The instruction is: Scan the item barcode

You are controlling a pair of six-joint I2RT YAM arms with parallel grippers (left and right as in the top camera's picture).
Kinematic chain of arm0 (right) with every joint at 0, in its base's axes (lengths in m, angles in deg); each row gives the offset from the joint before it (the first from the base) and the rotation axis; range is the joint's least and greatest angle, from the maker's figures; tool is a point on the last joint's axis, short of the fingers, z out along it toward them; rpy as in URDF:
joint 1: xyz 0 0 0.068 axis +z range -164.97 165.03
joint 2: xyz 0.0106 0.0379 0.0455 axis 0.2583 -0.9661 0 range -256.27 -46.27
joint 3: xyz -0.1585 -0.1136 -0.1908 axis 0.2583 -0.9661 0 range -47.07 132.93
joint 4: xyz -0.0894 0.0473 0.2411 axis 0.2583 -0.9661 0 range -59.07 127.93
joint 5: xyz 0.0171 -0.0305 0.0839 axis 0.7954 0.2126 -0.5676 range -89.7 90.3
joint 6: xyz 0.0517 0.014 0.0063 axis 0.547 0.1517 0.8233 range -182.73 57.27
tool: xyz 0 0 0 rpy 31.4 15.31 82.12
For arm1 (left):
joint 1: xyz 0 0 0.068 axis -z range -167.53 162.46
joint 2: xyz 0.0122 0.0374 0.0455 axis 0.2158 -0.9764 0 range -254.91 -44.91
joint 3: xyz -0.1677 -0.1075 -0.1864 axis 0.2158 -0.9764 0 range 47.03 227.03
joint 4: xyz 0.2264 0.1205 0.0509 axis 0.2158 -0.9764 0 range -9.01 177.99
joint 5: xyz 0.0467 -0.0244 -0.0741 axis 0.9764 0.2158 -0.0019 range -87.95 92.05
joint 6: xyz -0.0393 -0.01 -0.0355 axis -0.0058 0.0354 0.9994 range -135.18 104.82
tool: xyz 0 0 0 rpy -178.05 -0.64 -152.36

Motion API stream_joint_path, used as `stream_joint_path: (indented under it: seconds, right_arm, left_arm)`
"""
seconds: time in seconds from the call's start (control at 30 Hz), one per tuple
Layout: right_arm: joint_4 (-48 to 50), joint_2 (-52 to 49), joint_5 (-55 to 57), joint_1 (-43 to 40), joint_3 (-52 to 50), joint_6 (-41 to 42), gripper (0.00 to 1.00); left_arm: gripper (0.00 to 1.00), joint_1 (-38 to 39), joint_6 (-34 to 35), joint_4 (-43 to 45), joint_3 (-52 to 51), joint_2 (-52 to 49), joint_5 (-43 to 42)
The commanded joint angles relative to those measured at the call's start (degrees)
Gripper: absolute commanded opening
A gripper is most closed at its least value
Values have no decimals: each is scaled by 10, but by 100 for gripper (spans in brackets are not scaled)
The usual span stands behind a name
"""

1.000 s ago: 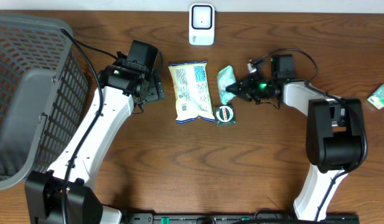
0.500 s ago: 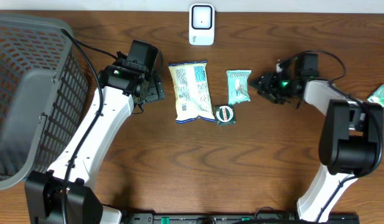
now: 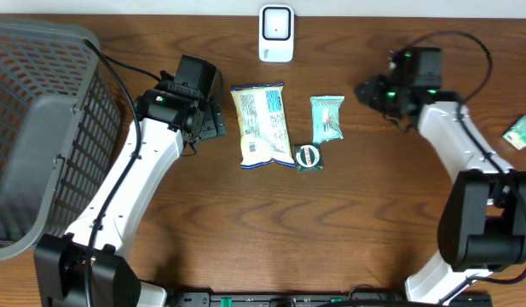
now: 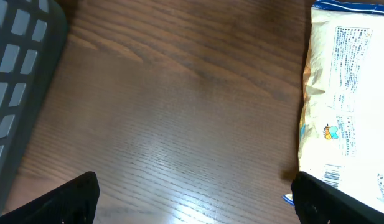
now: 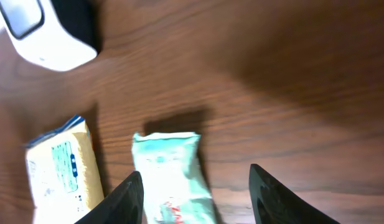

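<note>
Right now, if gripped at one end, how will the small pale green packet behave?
Probably floppy: the pale green packet looks like thin crimped film lying flat. Likely light, so a push may slide it on the smooth wooden table.

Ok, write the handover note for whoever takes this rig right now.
Left fingers: open, empty, beside the yellow snack bag.
Right fingers: open, empty, off to the right of the teal packet.
Bag and packet lie flat on the table below the white scanner. A small square green item sits at the bag's lower right corner.
Done: nothing shows a scan.
Left: pick an item, show its barcode to the scanner.
</note>
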Motion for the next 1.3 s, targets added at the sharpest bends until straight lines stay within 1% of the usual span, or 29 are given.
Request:
stream_joint_path:
  seconds: [0.0,0.07,0.13,0.2,0.27,0.43,0.5,0.6,0.77,1.07,1.2,1.27]
  right_arm:
    - [-5,-5,120,56,1,-26,49]
    - [-3,-7,170,85,1,-37,50]
    - [-2,-8,227,114,1,-49,55]
    - [-7,-10,275,136,1,-52,57]
    - [-14,-14,303,152,1,-51,61]
    - [-16,-38,305,171,1,-46,63]
    - [-15,-52,285,175,1,-46,62]
    - [-15,-72,259,181,1,-46,59]
    - [-13,-91,265,192,1,-47,50]
    - [-18,-95,277,195,0,-49,47]
    - [-17,-95,277,195,-6,-52,37]
    - [-17,-95,278,195,-10,-52,35]
  left_arm:
    - [97,-1,-3,-3,3,5,9]
    - [98,-1,-3,-3,3,5,9]
    - [98,-1,-3,-3,3,5,9]
    - [98,-1,-3,-3,3,5,9]
    - [98,-1,-3,-3,3,5,9]
    - [98,-1,-3,-3,3,5,9]
    - [98,-1,-3,-3,3,5,9]
    - [98,-1,-3,-3,3,5,9]
    - [98,-1,-3,-3,3,5,9]
    - [98,-1,-3,-3,3,5,9]
    - [98,-1,-3,-3,3,5,9]
    - [98,-1,-3,-3,3,5,9]
